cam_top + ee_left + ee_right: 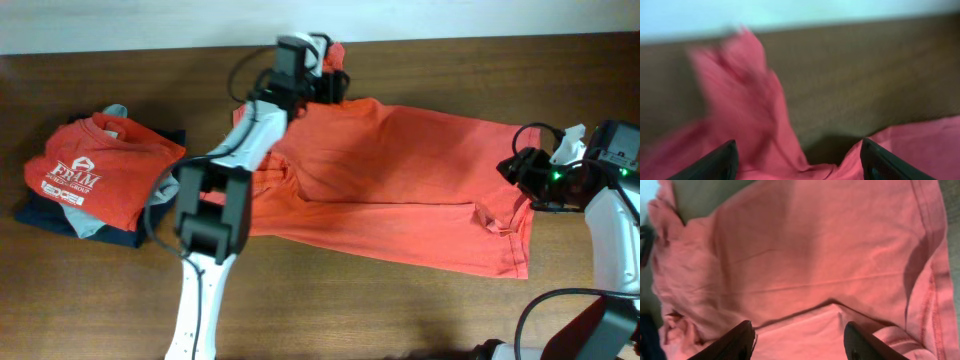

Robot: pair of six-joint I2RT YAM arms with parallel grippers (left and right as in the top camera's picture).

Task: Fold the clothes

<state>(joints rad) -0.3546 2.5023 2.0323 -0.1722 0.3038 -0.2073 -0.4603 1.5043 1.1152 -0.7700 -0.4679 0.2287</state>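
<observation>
A large coral-red T-shirt (400, 170) lies spread across the table, folded into a long band with a sleeve (500, 225) at the right. My left gripper (335, 82) hovers open over its bunched far left corner; in the blurred left wrist view the fingers (715, 165) stand wide apart above red cloth (750, 110). My right gripper (518, 168) is open at the shirt's right edge, its fingers (735, 342) apart over a fold (830, 305) and pinching nothing. At the left sits a folded stack topped by a red tee with white print (95, 165), with grey and navy garments (110, 232) beneath.
The brown table (90, 300) ends at a white wall (120, 25) just behind the left gripper. The left arm (215, 215) crosses the shirt's left end. Black cables (545, 305) loop near the right arm's base at the front right.
</observation>
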